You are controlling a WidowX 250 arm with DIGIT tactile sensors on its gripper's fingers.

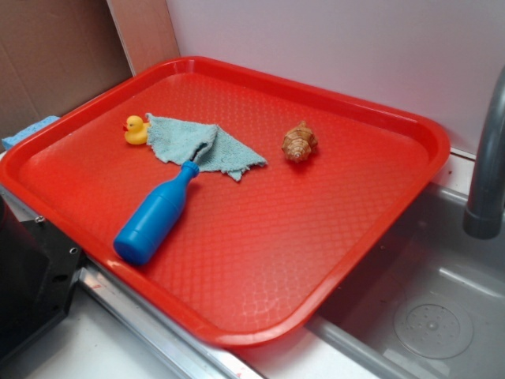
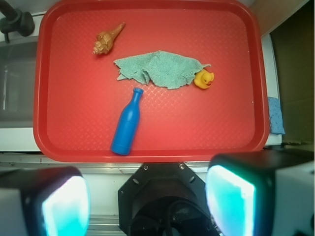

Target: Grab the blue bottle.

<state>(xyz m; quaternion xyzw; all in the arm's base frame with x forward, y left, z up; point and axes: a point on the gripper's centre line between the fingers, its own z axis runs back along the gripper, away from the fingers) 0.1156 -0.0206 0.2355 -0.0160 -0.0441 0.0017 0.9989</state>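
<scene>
From the wrist camera I see my hand [image 2: 147,201] hanging spread wide and empty, its two glowing pads [image 2: 65,206] framing the bottom of the view, one at each side, with nothing between them but the dark mount. The hand sits back off the near edge of the red tray [image 2: 147,153], above the pale table strip, and touches nothing. Ahead of the hand and slightly toward its left pad lies the blue bottle [image 2: 127,124], flat on its side on the tray, thick base toward me and narrow neck pointing away, tilted a little to the right. Its cap ends just short of, or right at, the edge of the crumpled teal cloth [image 2: 160,69] spread farther out; I cannot tell whether they touch from here, though the exterior view shows the neck tip meeting the cloth [image 1: 201,144]. The yellow duck [image 2: 204,78] sits against the cloth's corner, farther ahead and toward my right pad. A brown seashell [image 2: 108,39] lies by itself beyond the bottle toward the far left. In the exterior view the bottle [image 1: 155,215] lies near the tray's [image 1: 316,316] edge, well apart from the shell [image 1: 300,142]
</scene>
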